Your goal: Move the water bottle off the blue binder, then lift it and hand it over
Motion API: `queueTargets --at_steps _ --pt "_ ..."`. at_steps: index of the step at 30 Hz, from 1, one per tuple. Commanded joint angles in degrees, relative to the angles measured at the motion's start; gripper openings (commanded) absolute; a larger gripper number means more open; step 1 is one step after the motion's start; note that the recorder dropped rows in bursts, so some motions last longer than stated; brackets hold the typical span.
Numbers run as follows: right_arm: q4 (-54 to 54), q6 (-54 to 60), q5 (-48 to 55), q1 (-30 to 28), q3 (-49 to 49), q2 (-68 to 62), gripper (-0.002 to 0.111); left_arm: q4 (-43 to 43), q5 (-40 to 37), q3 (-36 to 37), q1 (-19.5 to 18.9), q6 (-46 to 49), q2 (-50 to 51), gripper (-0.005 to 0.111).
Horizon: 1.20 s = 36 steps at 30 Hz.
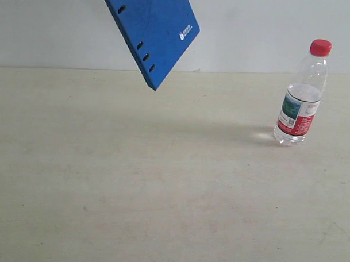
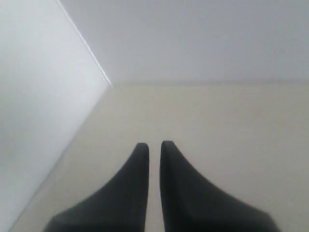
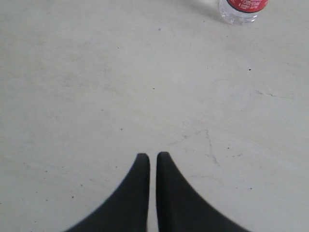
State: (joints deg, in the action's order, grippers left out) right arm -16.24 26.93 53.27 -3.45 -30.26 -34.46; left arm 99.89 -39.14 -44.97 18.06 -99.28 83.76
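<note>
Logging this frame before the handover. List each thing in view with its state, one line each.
Small clear plastic water bottle with red cap: upright on the beige table, capped, nothing gripping it.
Flat bright blue binder: closed, tilted, up off the table; what holds it is out of view.
Left tool: shut, empty.
Right tool: shut, empty, apart from the bottle.

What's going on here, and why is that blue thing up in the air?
The binder is tilted in the air above the table. Whatever holds it up is out of view. The bottle stands upright on the table, off to the right, and nothing touches it. The left tool and the right tool are both shut and empty over bare table. The bottle's base shows ahead of the right tool.
</note>
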Motion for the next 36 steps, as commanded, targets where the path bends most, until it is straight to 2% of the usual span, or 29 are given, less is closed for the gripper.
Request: queueTargets --at_steps 1,6,9,11,14,18,23,32,34,36 --pt "0.69 0.65 -1.04 -0.02 0.03 0.58 0.000 0.05 -1.10 0.89 -0.21 -1.23 -13.60 0.005" --pt "0.69 0.65 -1.54 -0.02 0.03 0.58 0.000 0.05 6.86 9.32 -0.21 4.67 -28.30 0.005" --pt "0.69 0.65 -1.27 -0.02 0.03 0.58 0.000 0.05 17.00 16.20 -0.21 6.83 -36.02 0.005" --pt "0.43 0.65 -1.27 -0.02 0.03 0.58 0.000 0.05 23.48 20.40 -0.21 4.74 -40.34 0.005" --pt "0.02 -0.01 -1.18 -0.02 0.03 0.58 0.000 0.05 28.76 25.34 -0.21 -4.17 -44.91 0.005" --pt "-0.10 -0.11 -1.04 -0.02 0.03 0.58 0.000 0.05 30.19 31.09 -0.21 -13.67 -47.37 0.005" --pt "-0.22 -0.11 -1.05 -0.02 0.03 0.58 0.000 0.05 30.19 38.56 -0.21 -19.83 -45.36 0.005" --pt "-0.22 -0.11 -0.83 -0.02 0.03 0.58 0.000 0.05 24.21 41.87 -0.21 -20.73 -43.98 0.005" --pt "-0.22 -0.01 -0.83 -0.02 0.03 0.58 0.000 0.05 26.88 41.87 -0.21 -20.73 -43.98 0.005" --pt "-0.22 0.00 -0.94 -0.02 0.03 0.58 0.000 -0.61 34.27 41.87 -0.21 -20.98 -43.98 0.005"
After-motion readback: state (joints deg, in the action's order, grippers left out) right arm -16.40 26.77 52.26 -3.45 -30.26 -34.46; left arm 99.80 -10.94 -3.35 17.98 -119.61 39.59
